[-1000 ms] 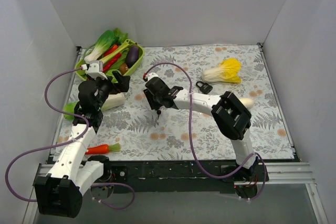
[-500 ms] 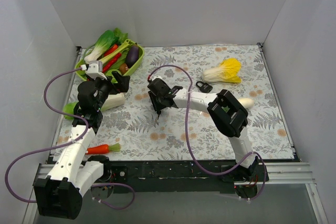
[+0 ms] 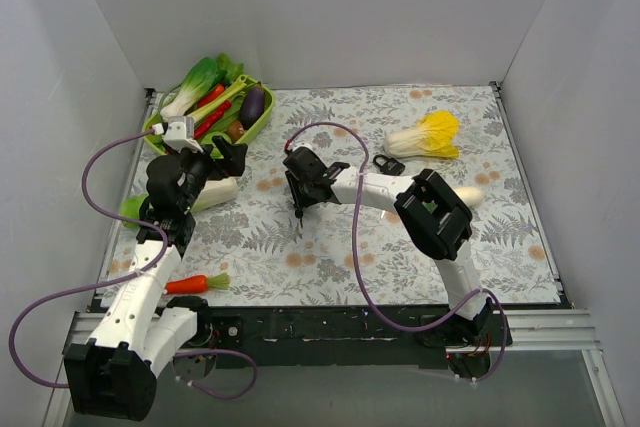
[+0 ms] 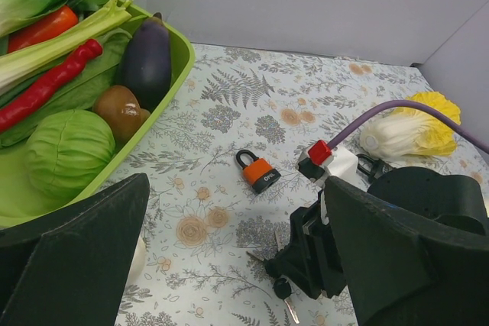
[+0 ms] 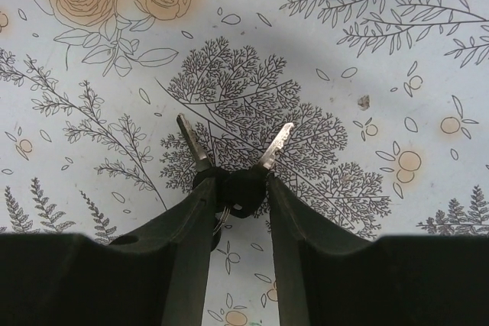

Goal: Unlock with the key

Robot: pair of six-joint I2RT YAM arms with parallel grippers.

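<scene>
Three keys on one ring (image 5: pixel 238 188) lie on the flowered cloth, two blades fanned away from me; in the left wrist view the keys (image 4: pixel 284 292) poke out under the right arm's tip. My right gripper (image 5: pixel 238 182) is down on the cloth, its fingers (image 5: pixel 197 211) close on either side of the black key heads, jaws still partly apart. An orange padlock (image 4: pixel 262 173) lies flat just beyond. From above, the right gripper (image 3: pixel 299 209) points down mid-table. My left gripper (image 3: pixel 222 159) hovers wide open and holds nothing, looking at the padlock.
A green tray (image 3: pixel 262 117) of vegetables sits at the back left. A napa cabbage (image 3: pixel 428 135) and a second, black padlock (image 3: pixel 389 165) lie at the back right. A daikon (image 3: pixel 215 193) and a carrot (image 3: pixel 195 283) lie by the left arm. Purple cables loop from both wrists.
The right gripper has come down to the cloth over the keys and its jaws have narrowed around the key heads. The left arm has barely moved.
</scene>
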